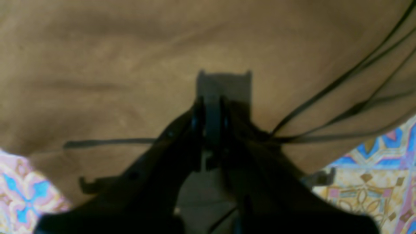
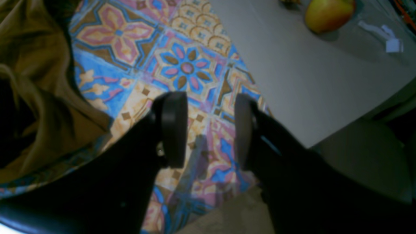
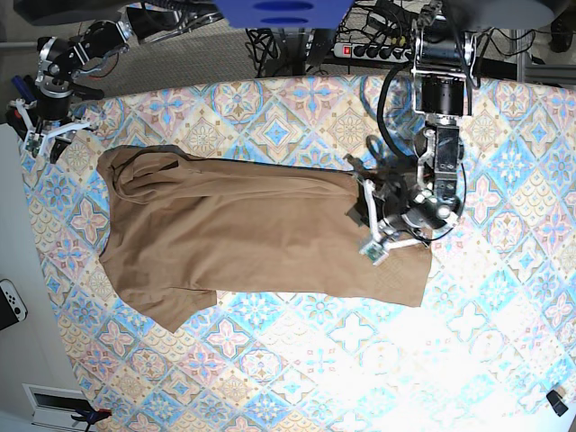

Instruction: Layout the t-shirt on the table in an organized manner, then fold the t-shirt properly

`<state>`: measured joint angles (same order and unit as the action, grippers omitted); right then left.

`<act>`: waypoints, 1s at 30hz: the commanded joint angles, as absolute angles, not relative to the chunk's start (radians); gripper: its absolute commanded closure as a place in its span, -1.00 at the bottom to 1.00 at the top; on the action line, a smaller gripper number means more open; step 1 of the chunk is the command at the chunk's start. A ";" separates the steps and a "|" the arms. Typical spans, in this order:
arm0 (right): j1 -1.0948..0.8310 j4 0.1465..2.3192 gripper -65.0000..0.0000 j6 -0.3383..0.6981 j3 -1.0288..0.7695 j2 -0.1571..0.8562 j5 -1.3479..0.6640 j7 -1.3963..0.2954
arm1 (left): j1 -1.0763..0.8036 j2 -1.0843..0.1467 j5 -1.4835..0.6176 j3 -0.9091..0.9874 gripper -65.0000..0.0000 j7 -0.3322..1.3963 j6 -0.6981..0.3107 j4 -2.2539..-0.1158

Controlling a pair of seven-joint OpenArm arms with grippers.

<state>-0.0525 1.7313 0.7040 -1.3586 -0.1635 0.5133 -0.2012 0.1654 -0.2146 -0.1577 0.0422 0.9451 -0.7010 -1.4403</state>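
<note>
There is one t-shirt, spread across the middle of the table in the base view, with a bunched, folded-over part at its upper left and one flap sticking out at its lower left. Two arms reach in from the top of that view, each with one gripper. The left gripper has its two fingers clenched together over the brown fabric, at the right part of the t-shirt in the base view; whether the tips touch the cloth I cannot tell. The right gripper has its two fingers released and apart, with nothing between them, near the upper left of the base view, away from the t-shirt.

The right wrist view shows one round red-and-yellow fruit at its upper right, on a plain grey surface; the base view does not show that fruit. The base view alone takes in both arms and one dark round object at the left edge. The left wrist view is mostly brown fabric, with several narrow dark lines at the right, while the right wrist view has only a crumpled part of the t-shirt, at its left edge
</note>
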 commanded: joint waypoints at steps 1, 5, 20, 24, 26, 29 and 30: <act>-0.044 1.755 0.28 0.698 -1.362 -0.151 0.489 -0.171 | 0.186 -0.223 -0.180 0.076 1.00 0.924 -0.698 -1.484; -0.041 1.785 0.28 0.698 -1.362 -0.151 0.432 -0.170 | 0.148 -0.223 -0.303 0.160 1.00 0.926 -0.698 -1.607; -0.091 1.822 0.27 0.698 -1.214 -0.153 0.371 -0.179 | -0.113 -0.228 -0.384 0.375 0.27 0.920 -0.698 -1.871; -0.085 1.822 0.27 0.698 -1.205 -0.153 0.371 -0.265 | -0.150 -0.228 -0.384 0.427 0.26 0.920 -0.698 -1.867; -0.074 1.822 0.27 0.698 -1.205 -0.153 0.371 -0.352 | -0.157 -0.228 -0.384 0.437 0.26 0.920 -0.698 -1.865; -0.033 1.824 0.27 0.698 -1.208 -0.150 0.371 -0.478 | -0.170 -0.228 -0.383 0.437 0.26 0.923 -0.698 -1.865; -0.024 1.822 0.27 0.698 -1.208 -0.150 0.371 -0.518 | -0.173 -0.228 -0.383 0.432 0.26 0.921 -0.698 -1.865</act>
<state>-0.0341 1.8046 0.6964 -1.2106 -0.1623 0.3927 -0.5488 -0.1783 -0.2192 -0.3698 0.4313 0.9424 -0.6964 -1.8492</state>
